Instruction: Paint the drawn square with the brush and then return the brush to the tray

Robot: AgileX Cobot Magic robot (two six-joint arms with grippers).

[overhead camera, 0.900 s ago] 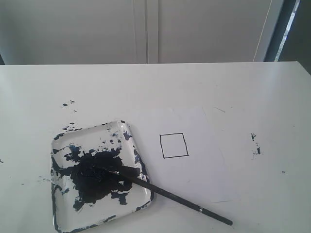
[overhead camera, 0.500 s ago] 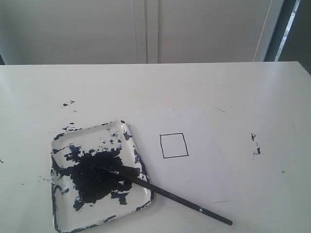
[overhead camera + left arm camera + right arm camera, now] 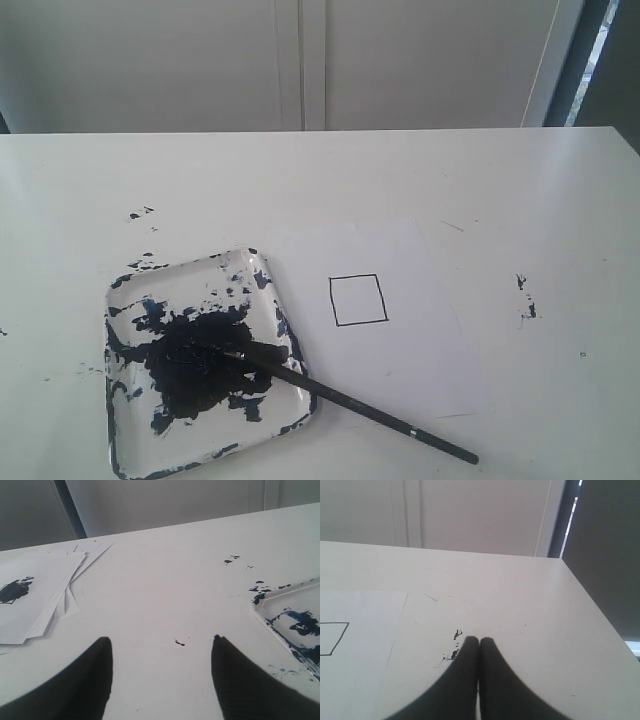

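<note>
1. Currently, left gripper (image 3: 160,639) fingers spread, empty; blotched white plastic tray (image 3: 287,602) near one fingertip.
2. Empty right gripper (image 3: 479,639) fingers clenched; black-outlined drawn square (image 3: 358,300), seemingly unpainted, lies beside them.
3. Long black brush (image 3: 340,397) rests bristles-in-tray, untouched.

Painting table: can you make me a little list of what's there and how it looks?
brush: bristles in the tray's dark paint, handle sticking out over the rim
tray: blotched with dark paint, beside the paper
drawn square: white inside, not yet painted
paper: flat on the table
paint specks: scattered on the table
left gripper: fingers wide apart, holding nothing
right gripper: fingers pressed together, holding nothing
</note>
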